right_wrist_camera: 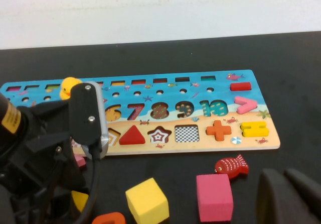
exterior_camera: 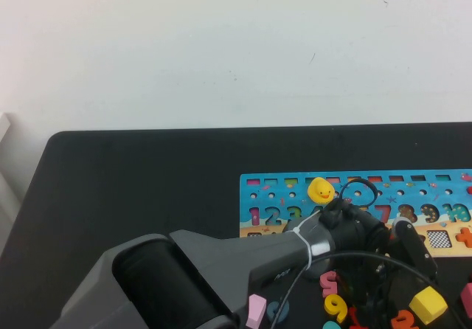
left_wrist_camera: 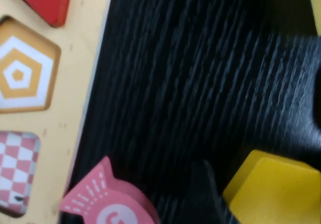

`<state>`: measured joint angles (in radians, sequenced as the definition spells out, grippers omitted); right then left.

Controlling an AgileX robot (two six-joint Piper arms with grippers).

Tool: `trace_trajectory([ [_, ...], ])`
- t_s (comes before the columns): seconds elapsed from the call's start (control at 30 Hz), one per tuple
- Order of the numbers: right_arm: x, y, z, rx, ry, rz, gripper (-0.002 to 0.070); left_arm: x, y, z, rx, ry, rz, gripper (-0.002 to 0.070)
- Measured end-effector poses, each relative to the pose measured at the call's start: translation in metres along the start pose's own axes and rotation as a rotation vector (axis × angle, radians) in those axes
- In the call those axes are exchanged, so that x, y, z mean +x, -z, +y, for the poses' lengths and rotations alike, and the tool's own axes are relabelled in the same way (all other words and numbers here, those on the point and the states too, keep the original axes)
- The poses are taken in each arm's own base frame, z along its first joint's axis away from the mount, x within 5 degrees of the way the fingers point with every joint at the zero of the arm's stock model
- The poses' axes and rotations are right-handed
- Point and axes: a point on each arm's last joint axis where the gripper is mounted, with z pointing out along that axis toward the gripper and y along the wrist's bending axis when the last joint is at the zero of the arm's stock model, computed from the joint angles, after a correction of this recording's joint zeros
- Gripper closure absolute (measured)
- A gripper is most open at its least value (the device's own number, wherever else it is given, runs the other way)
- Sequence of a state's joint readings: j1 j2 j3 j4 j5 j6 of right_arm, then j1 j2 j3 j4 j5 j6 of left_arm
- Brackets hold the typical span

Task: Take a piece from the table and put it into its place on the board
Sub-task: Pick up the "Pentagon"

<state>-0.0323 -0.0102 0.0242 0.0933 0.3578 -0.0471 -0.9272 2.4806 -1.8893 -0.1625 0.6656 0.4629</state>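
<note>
My left gripper (exterior_camera: 407, 246) reaches over the near edge of the board (exterior_camera: 295, 185). In the left wrist view it (left_wrist_camera: 251, 189) is open, and the flat yellow piece (left_wrist_camera: 276, 191) lies on the black table (left_wrist_camera: 190, 83) beside the board's tan strip (left_wrist_camera: 88, 58). The pentagon recess (left_wrist_camera: 22, 73) with its nested pattern lies open and apart from the piece. The piece also shows under the left arm in the right wrist view (right_wrist_camera: 79, 200). My right gripper (right_wrist_camera: 285, 174) is shut and empty, raised over the table in front of the board's right end (right_wrist_camera: 251, 143).
A yellow duck (exterior_camera: 321, 190) stands on the board. Loose on the table near the board are a yellow cube (right_wrist_camera: 146, 201), a pink block (right_wrist_camera: 214, 196), a red fish (right_wrist_camera: 231, 166), a pink fish (left_wrist_camera: 108, 204) and a yellow number 9 (exterior_camera: 335, 307).
</note>
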Motion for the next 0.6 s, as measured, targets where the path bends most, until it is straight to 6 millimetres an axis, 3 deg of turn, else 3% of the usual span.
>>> trace_trajectory([
  [0.37, 0.0, 0.0, 0.0, 0.0, 0.0, 0.0, 0.0657, 0.0031, 0.0011, 0.0014, -0.003, -0.021, 0.04, 0.0354],
  [0.6, 0.0, 0.0, 0.0, 0.0, -0.002, 0.0, 0.0657, -0.002, 0.0084, 0.0063, -0.027, -0.057, 0.062, 0.0354],
])
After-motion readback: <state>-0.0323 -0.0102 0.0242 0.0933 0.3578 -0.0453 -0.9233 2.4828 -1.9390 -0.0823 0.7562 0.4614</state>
